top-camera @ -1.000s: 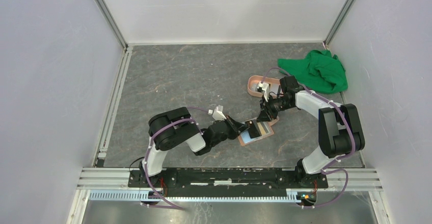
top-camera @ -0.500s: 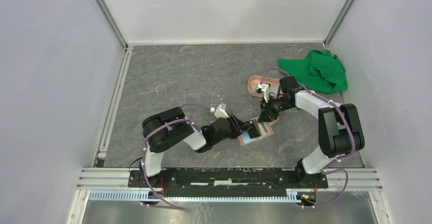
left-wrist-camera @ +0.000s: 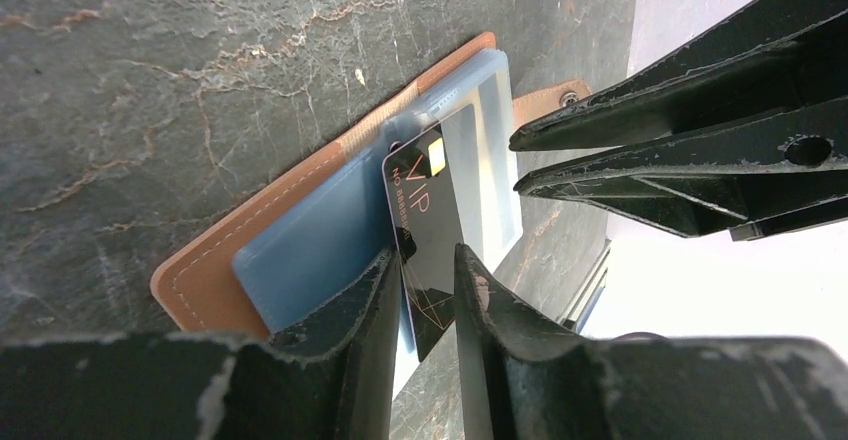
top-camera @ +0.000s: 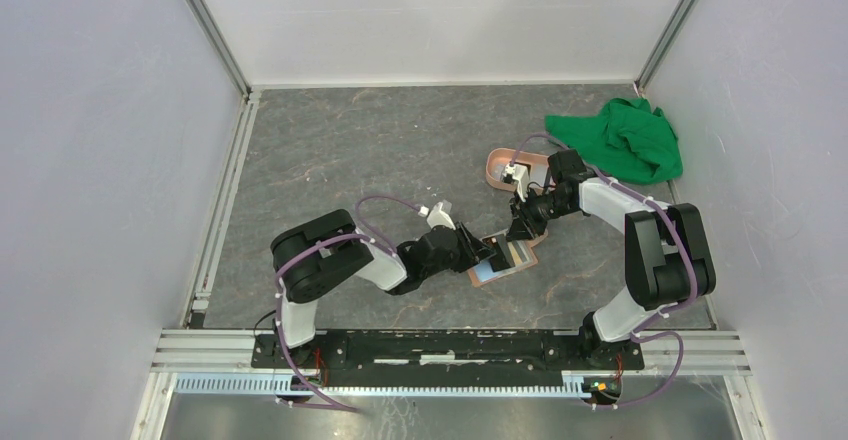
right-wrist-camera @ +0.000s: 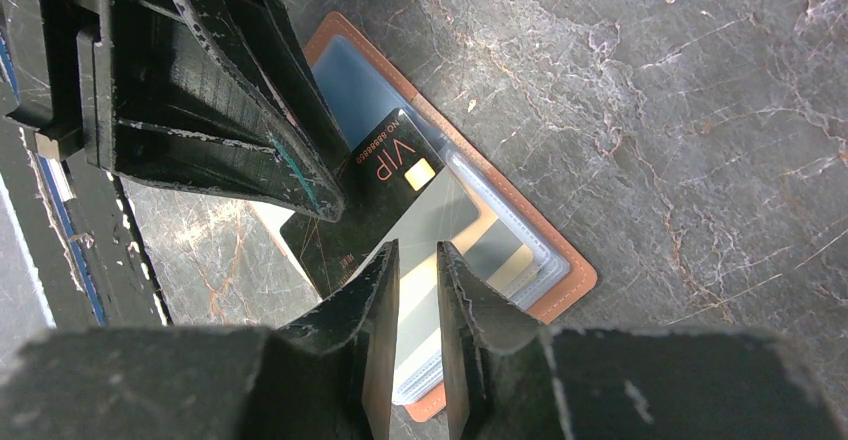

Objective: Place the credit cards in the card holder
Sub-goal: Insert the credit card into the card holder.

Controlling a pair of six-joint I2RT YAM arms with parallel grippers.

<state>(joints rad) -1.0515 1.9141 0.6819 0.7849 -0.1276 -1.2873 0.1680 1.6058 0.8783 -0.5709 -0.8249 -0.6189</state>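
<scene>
The tan card holder [top-camera: 522, 263] lies open on the grey table, also in the left wrist view [left-wrist-camera: 205, 265] and the right wrist view [right-wrist-camera: 575, 275]. A light blue card [left-wrist-camera: 310, 245] and a yellowish card [right-wrist-camera: 500, 250] sit in its clear sleeves. My left gripper [top-camera: 492, 252] [left-wrist-camera: 425, 265] is slightly open around one end of a black VIP card [left-wrist-camera: 425, 205] [right-wrist-camera: 375, 195]. The card's far end rests at a sleeve's mouth. My right gripper [top-camera: 520, 230] [right-wrist-camera: 415, 250] is slightly open and empty, its tips low over the holder's right half.
A pink oval tray [top-camera: 497, 168] stands just behind the right gripper. A green cloth [top-camera: 625, 138] lies at the back right. White walls enclose the table, with a metal rail [top-camera: 222, 210] along its left edge.
My left gripper has opened a little and turned, the black card staying in place. Its elbow has swung left. The right gripper has hardly moved.
</scene>
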